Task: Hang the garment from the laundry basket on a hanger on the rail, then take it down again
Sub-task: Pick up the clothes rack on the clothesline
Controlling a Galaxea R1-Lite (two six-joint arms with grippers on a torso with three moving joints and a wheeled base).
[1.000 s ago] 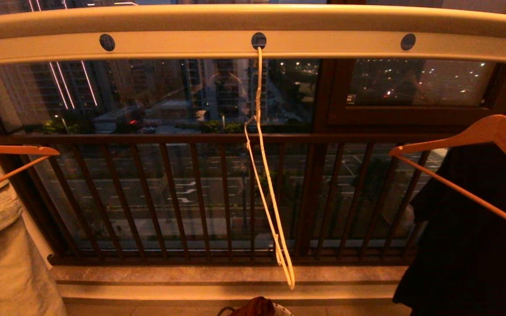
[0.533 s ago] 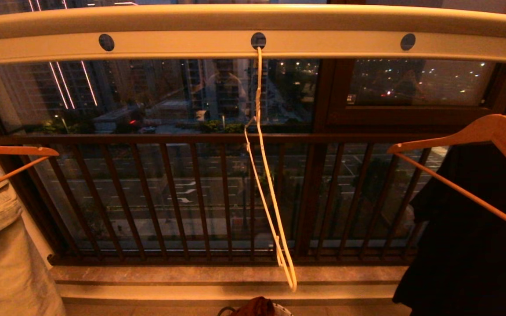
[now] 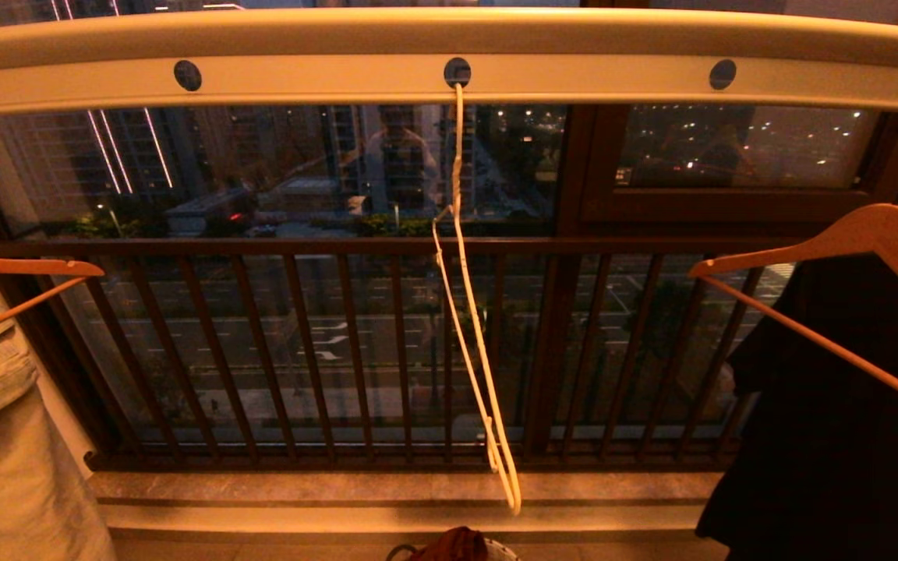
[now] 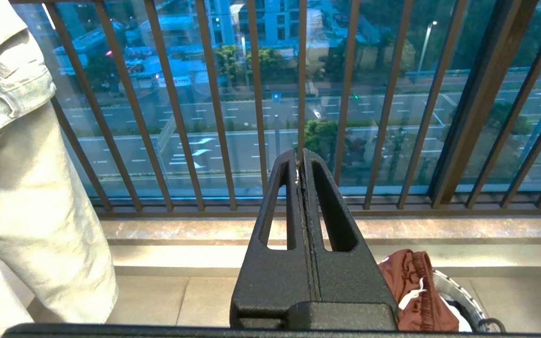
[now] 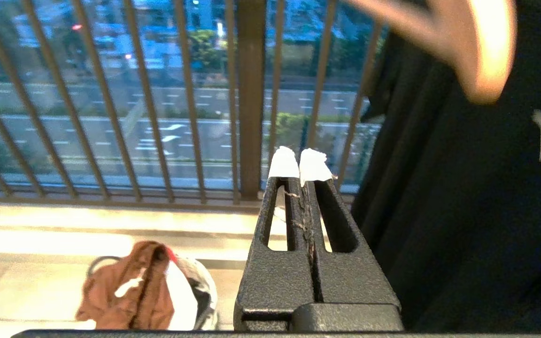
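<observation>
Both end effectors are closed and hold nothing. The right end effector (image 5: 298, 164) points at the dark brown barred railing (image 5: 247, 94), beside the black garment (image 5: 463, 211); the left end effector (image 4: 301, 157) faces the same railing near the light denim jeans (image 4: 26, 188). Over the last second almost nothing has changed: the white wire hanger (image 3: 480, 351), hooked in the rail (image 3: 449, 47), only sways slightly. The garment (image 5: 129, 286) lies in the laundry basket (image 5: 200, 291) on the floor, so picking it up has probably not begun.
</observation>
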